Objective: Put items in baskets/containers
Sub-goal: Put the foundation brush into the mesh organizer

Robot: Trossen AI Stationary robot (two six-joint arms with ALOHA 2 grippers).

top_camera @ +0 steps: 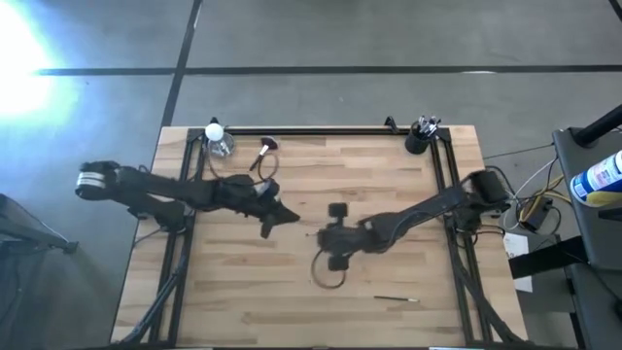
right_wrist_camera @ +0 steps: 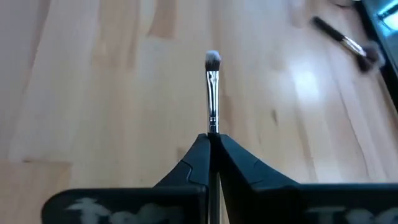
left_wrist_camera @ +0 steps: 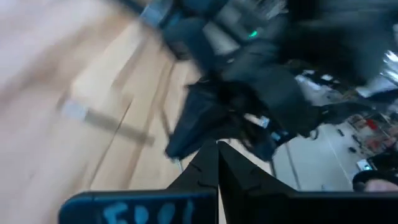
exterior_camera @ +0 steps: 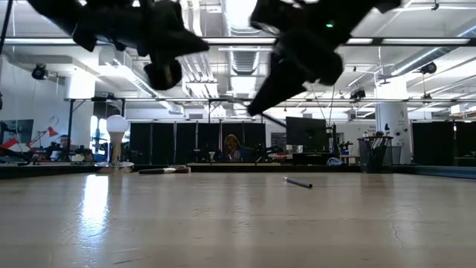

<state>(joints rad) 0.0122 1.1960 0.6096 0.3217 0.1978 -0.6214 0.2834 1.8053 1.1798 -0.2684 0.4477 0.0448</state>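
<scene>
A wooden surface (top_camera: 292,292) seen from above, with two dark robot arms meeting over its middle. The right tool (right_wrist_camera: 211,144) is clamped on a thin brush (right_wrist_camera: 212,93), whose pale tip sticks out ahead of the pinched fingers, lifted above the wood. The left tool (top_camera: 288,216) hangs just beside it with its fingers pressed together on nothing visible. The black cup (top_camera: 418,141) stands at the far right corner, well apart from both arms, with several thin brushes already upright in it. Still to go, by the look of it: the held brush, another thin brush (top_camera: 397,299) lying near the front edge, and the large fluffy brush (top_camera: 263,152) lying at the far left beside a white bulb-shaped object (top_camera: 215,132).
</scene>
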